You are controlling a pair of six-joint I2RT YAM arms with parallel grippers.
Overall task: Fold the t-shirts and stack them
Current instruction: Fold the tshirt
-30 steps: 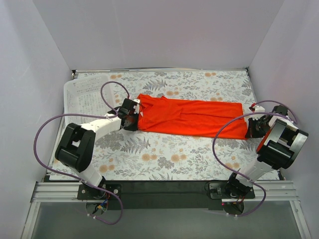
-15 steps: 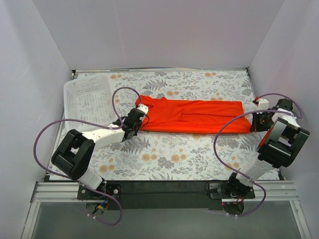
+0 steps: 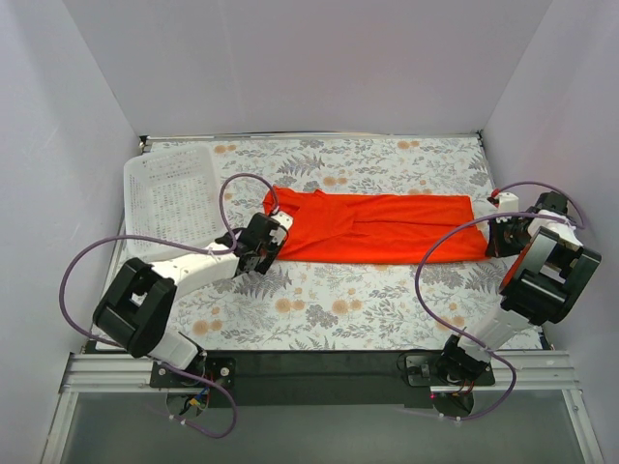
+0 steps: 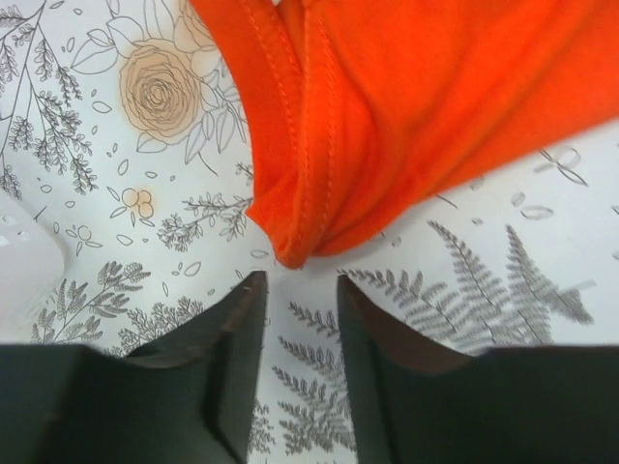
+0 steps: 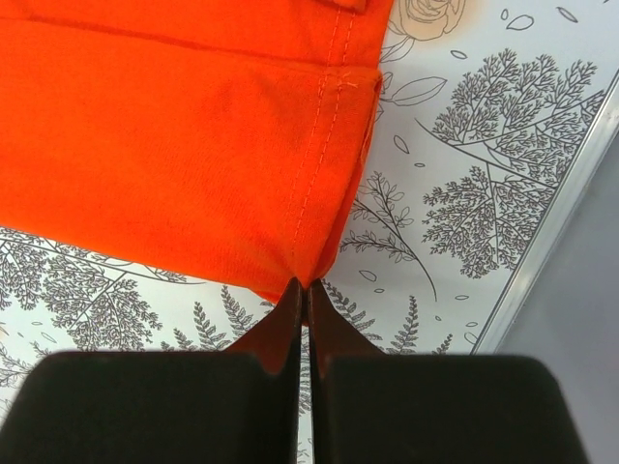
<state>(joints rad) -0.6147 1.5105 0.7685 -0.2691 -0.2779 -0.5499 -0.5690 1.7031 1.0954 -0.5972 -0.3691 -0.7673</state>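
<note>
- Since a second ago the left tool [image 4: 298, 286] has turned and shifted slightly at the near corner of the t-shirt's basket-side end and has let go. Its jaws now stand partly apart with nothing between them, and the hemmed corner lies just beyond the tips.
- The t-shirt is a long folded band on the bench [image 3: 338, 300]. It starts just right of the white basket [image 3: 169, 198] and runs away from it.
- The right tool [image 5: 303, 287] is at the end farthest from the basket. It is closed tight, and the near corner seems pinched in its very tips.
- Risk: that pinch is shallow. A pull away from the basket could slip the thin fabric out.
- Risk: only one end is held. Any drag now would probably skew the band or bunch the freed basket-side corner, which already sits rumpled and doubled over.
- Risk: a re-grasp there may catch only one layer, so the fold would open when lifted.
- Risk: the left arm works near the basket and could nudge it on a wide swing.
</note>
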